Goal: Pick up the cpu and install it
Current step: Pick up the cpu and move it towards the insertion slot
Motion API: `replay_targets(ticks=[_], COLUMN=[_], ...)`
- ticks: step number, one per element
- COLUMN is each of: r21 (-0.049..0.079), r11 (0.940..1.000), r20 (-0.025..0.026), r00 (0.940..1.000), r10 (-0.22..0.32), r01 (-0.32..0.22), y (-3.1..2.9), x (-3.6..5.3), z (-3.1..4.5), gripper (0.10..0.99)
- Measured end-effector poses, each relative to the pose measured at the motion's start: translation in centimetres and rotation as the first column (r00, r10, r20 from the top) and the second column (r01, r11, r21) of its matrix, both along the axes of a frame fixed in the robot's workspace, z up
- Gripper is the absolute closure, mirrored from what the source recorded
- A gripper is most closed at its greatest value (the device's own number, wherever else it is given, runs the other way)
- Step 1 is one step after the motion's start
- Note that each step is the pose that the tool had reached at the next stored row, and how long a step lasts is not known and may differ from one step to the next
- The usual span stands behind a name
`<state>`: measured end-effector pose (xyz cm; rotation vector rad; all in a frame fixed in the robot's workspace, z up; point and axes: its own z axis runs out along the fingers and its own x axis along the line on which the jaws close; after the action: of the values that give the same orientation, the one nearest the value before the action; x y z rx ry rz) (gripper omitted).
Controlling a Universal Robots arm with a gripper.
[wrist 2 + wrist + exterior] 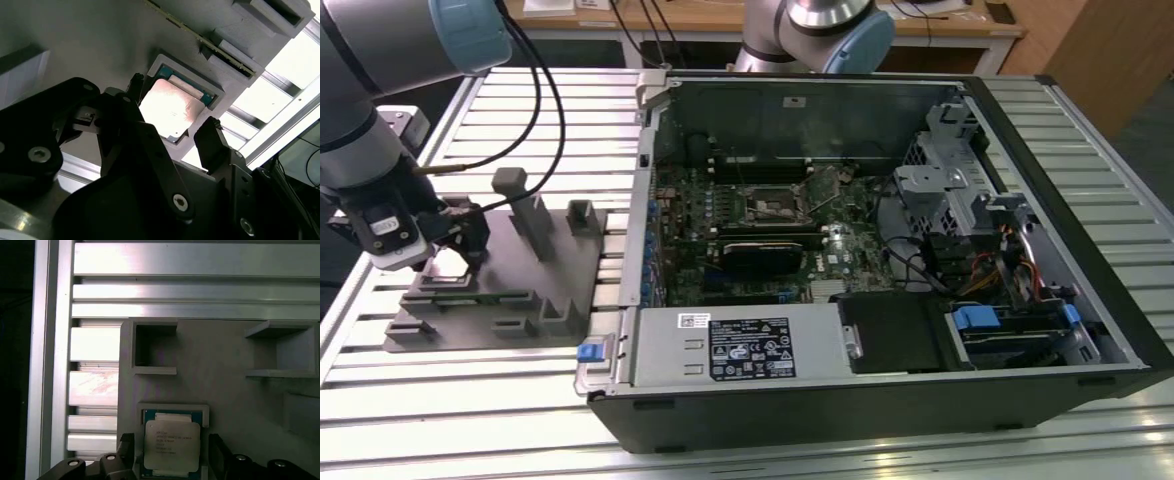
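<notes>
Black claw (pixel 172 106), spread apart, straddles the silver square cpu (pixel 171 445) — nested in a grey plastic fixture (pixel 487 312) near the slatted aluminium counter's (pixel 454 400) edge.

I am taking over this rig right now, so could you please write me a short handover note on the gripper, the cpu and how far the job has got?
Gripper: open, low over the grey fixture, straddling the cpu, with a gap on each side in both wrist views.
Cpu: lying flat in its square recess in the fixture, on the slatted table, at the exterior view's left of the open computer case.
Done: gripper lined up around the cpu.
Left: the grasp, the lift and the install; nothing is held yet.
</notes>
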<state>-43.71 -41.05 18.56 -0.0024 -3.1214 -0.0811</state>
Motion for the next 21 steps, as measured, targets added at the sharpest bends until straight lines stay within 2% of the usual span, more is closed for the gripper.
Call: replay_targets(ticks=[14, 17, 18, 21], r21=[0.0, 0.0, 0.0, 0.0], r11=[1.0, 1.0, 1.0, 1.0], r20=[0.0002, 0.0002, 0.0002, 0.0023], r00=[1.0, 1.0, 1.0, 1.0], r10=[0.0, 0.0, 0.0, 0.0], r01=[0.0, 0.0, 0.0, 0.0], y=[0.02, 0.11, 0.13, 0.18], x=[-0.16, -0.11, -0.11, -0.1], z=[-0.11, -0.1, -0.08, 0.06], gripper=[0.392, 0.408, 0.475, 0.475])
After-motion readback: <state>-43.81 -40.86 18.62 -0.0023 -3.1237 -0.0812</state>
